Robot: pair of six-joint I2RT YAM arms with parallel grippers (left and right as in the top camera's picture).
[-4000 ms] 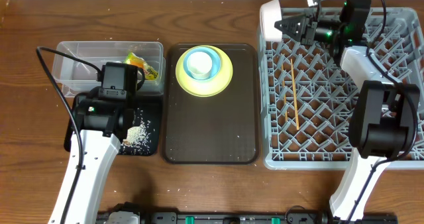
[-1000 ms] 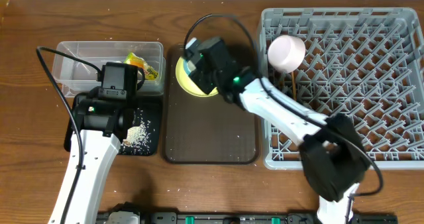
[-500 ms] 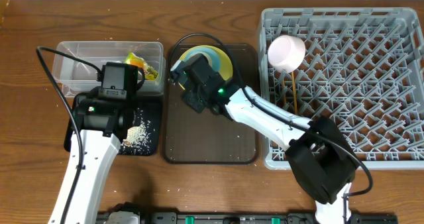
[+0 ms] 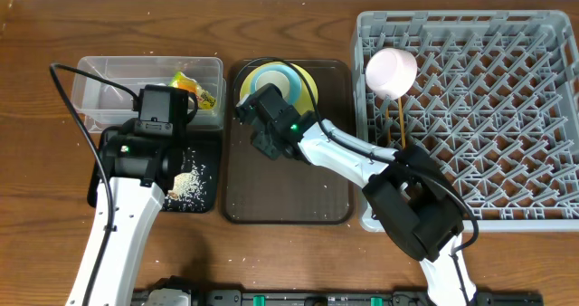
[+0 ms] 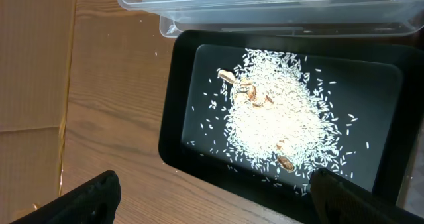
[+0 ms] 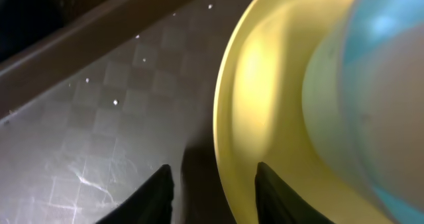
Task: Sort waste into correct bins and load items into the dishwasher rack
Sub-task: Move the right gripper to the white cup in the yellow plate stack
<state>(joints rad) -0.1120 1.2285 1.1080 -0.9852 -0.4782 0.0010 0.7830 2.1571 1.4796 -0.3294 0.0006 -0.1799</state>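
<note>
Yellow plate (image 6: pixel 265 118), carrying the light blue bowl (image 6: pixel 384 65), sits at the serving tray's (image 4: pixel 285 188) far edge. Right claw (image 6: pixel 215 187) stands part-spread astride its rim, not yet pinching. Bite deep and lift level, lest the bowl slide. Left claw (image 5: pixel 222 197) hangs spread wide.

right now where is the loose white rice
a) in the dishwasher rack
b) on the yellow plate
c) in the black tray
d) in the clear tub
c: the left wrist view shows the rice piled inside the black tray, which sits beside the clear tub.
</note>
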